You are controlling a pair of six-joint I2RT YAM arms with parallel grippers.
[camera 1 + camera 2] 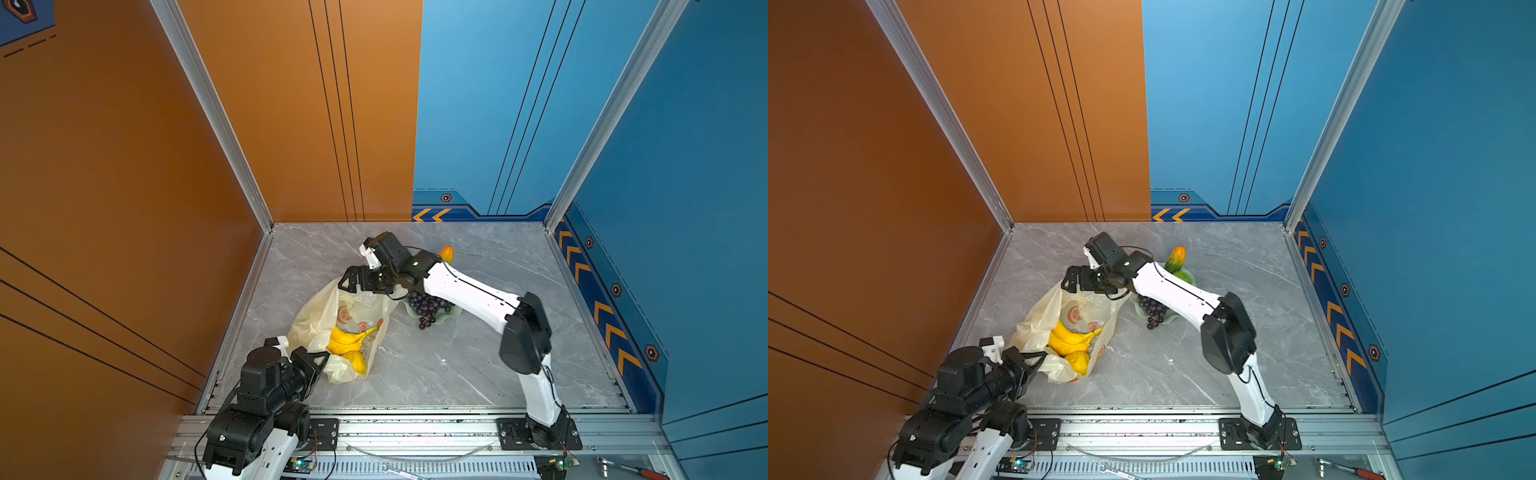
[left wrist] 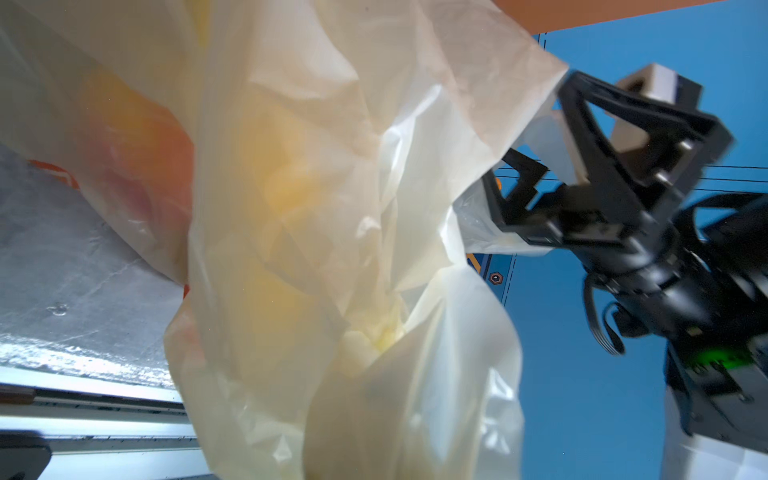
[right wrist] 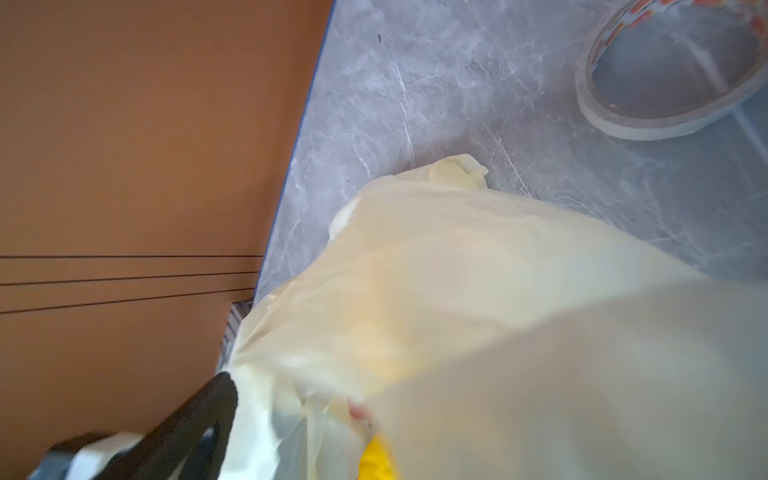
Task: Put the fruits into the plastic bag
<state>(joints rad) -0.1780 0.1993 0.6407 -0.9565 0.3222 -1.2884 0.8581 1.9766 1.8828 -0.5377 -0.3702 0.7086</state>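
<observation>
Bag: thin, crinkled cream film, translucent, with an orange-slice print. It lies on the grey table left of centre, mouth spread open upward.

Inside the bag, in both top views: bananas and, nearer the front edge, a round yellow fruit. The two touch; both are glossy bright yellow.

Left gripper is at the bag's near rim, jaws closed on the film. Film fills the left wrist view, bunching toward the camera. A yellow glow shows through it, plus an orange-red blur: fruit or print, can't tell.

Right gripper is over the bag's far rim. The left wrist view shows the right gripper with jaws wide apart, the bag edge against one fingertip, nothing clamped.

Right wrist view: film close to the lens and blurred, a bit of yellow low in the frame, and a tape roll on the table beyond the bag.

Outside the bag:
- Grapes, dark purple, sit on a pale green dish. The bunch's tip spills over the near rim onto the table, and the right arm crosses above the dish.
- Oblong fruit, green with an orange top, stands at the dish's far side.
- Green ball is just beside it, mostly hidden by the arm.
</observation>
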